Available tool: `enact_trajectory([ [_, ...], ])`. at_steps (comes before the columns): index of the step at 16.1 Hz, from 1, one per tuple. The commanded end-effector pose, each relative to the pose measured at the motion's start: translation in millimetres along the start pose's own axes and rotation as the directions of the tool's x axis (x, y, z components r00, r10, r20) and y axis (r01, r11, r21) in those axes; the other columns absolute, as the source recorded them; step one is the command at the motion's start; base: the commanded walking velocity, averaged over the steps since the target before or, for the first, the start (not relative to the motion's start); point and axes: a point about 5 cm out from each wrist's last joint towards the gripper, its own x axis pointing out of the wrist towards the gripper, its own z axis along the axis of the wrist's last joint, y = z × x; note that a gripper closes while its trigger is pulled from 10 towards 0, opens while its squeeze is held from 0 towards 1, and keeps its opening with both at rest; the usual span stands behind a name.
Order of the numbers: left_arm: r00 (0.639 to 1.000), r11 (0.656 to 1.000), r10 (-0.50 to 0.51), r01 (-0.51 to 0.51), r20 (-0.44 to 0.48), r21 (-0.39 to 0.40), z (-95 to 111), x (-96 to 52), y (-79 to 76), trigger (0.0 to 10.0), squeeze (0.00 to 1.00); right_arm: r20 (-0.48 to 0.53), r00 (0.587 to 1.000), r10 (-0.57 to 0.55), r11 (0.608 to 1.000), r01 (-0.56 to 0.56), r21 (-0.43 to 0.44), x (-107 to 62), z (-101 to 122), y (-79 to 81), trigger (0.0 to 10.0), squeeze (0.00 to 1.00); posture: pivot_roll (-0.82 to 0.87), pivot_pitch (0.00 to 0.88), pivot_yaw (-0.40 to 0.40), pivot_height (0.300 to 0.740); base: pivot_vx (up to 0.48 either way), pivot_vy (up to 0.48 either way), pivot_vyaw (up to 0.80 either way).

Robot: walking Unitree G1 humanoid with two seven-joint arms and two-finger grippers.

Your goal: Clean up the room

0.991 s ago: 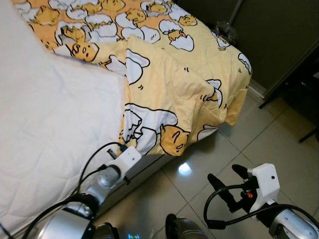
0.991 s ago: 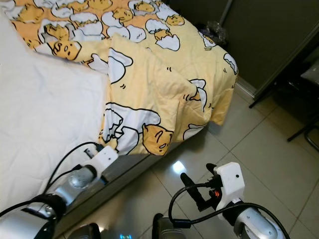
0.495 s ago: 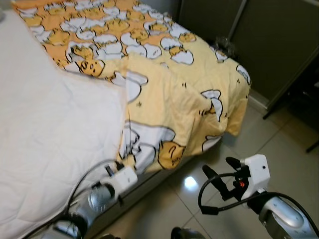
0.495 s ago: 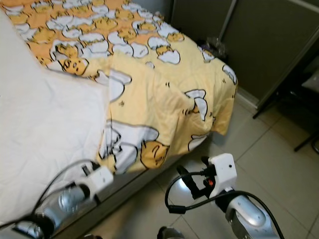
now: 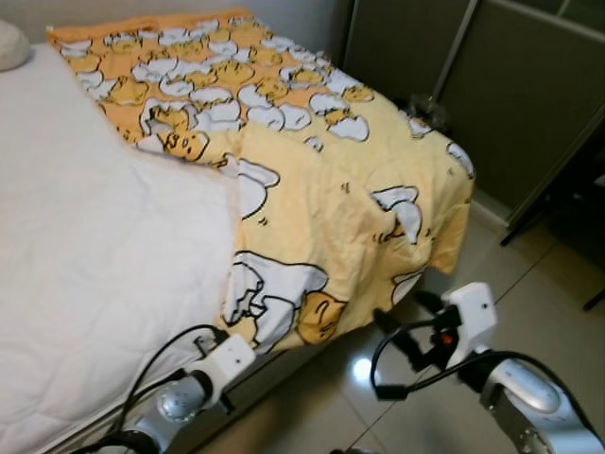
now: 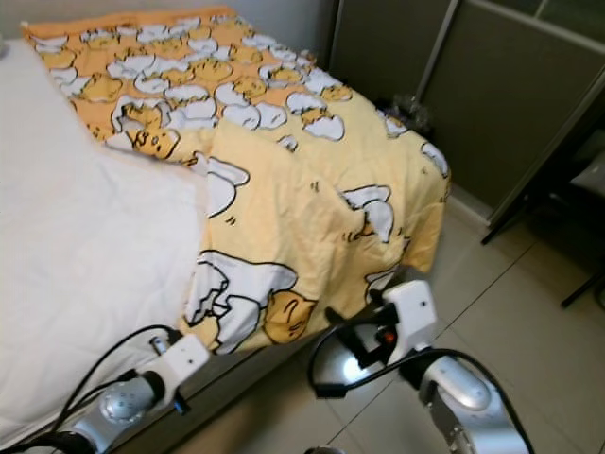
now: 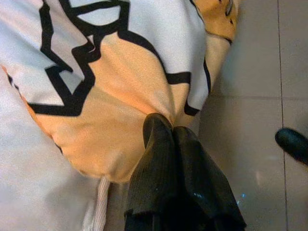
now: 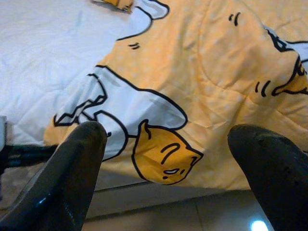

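The left gripper (image 7: 166, 130) is pinching the soft, floppy yellow blanket's (image 5: 331, 180) hem; the right gripper (image 5: 402, 322) is hovering wide beside it.

A home bedroom; a bed (image 5: 85, 284) with a white quilted mattress cover, partly covered by a yellow cartoon-print blanket (image 5: 331, 180); a pillow (image 5: 11, 43) at its far corner; glossy tiled floor (image 5: 539, 284); dark sliding wardrobe doors (image 5: 510, 95) alongside.
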Motion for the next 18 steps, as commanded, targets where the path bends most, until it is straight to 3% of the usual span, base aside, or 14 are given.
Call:
enact_trajectory([
  [1, 0.999, 1.000, -0.019, 0.020, 0.045, -0.021, 6.2, 1.8, -4.1, 0.0, 0.00, 0.004, 1.000, -0.002, 1.000, 0.002, -0.011, -1.0, 2.0, -4.4, 10.0, 0.00, -0.15, 0.000, -0.044, 0.740, 0.000, -0.480, 0.00],
  [4, 0.973, 0.985, -0.119, 0.141, 0.196, -0.101, 27.9, 5.8, -7.4, 0.0, 0.00, -0.006, 1.000, 0.024, 1.000, -0.024, -0.020, 2.1, 0.5, -5.5, 10.0, 0.00, -0.15, 0.000, -0.039, 0.740, 0.000, -0.467, 0.00],
  [6, 0.940, 0.953, -0.181, 0.240, 0.290, -0.186, 45.1, 10.9, -8.8, 0.0, 0.00, -0.007, 1.000, 0.031, 0.999, -0.031, -0.027, 3.6, 0.8, -7.0, 10.0, 0.00, -0.15, 0.000, -0.037, 0.740, 0.000, -0.456, 0.00],
  [7, 0.911, 0.919, -0.233, 0.321, 0.341, -0.229, 54.1, 13.1, -10.2, 0.0, 0.00, -0.008, 0.999, 0.032, 0.999, -0.032, -0.030, 4.1, 1.0, -8.0, 10.0, 0.00, -0.15, 0.000, -0.037, 0.740, 0.000, -0.454, 0.00],
  [8, 0.888, 0.898, -0.274, 0.373, 0.369, -0.232, 59.3, 13.9, -11.0, 0.0, 0.00, -0.008, 0.999, 0.033, 0.999, -0.033, -0.033, 4.5, 1.0, -8.4, 10.0, 0.00, -0.15, 0.000, -0.035, 0.740, 0.000, -0.454, 0.00],
  [9, 0.875, 0.891, -0.297, 0.399, 0.382, -0.219, 62.8, 14.1, -10.0, 0.0, 0.00, -0.008, 0.999, 0.036, 0.999, -0.036, -0.035, 5.0, 0.9, -8.6, 10.0, 0.00, -0.15, 0.000, -0.035, 0.740, 0.000, -0.450, 0.00],
  [13, 0.886, 0.895, -0.296, 0.388, 0.357, -0.220, 57.2, 11.0, 2.9, 0.0, 0.00, -0.021, 0.998, 0.066, 0.997, -0.067, -0.048, 3.7, 0.6, -7.8, 10.0, 0.00, -0.15, 0.000, -0.037, 0.740, 0.089, -0.408, 0.00],
  [18, 0.892, 0.896, -0.348, 0.407, 0.290, -0.177, 44.2, 5.3, 7.1, 0.0, 0.00, -0.036, 0.997, 0.074, 0.996, -0.076, -0.054, 2.3, -1.7, -11.3, 10.0, 0.00, -0.15, 0.000, -0.045, 0.740, 0.000, 0.000, 0.00],
])
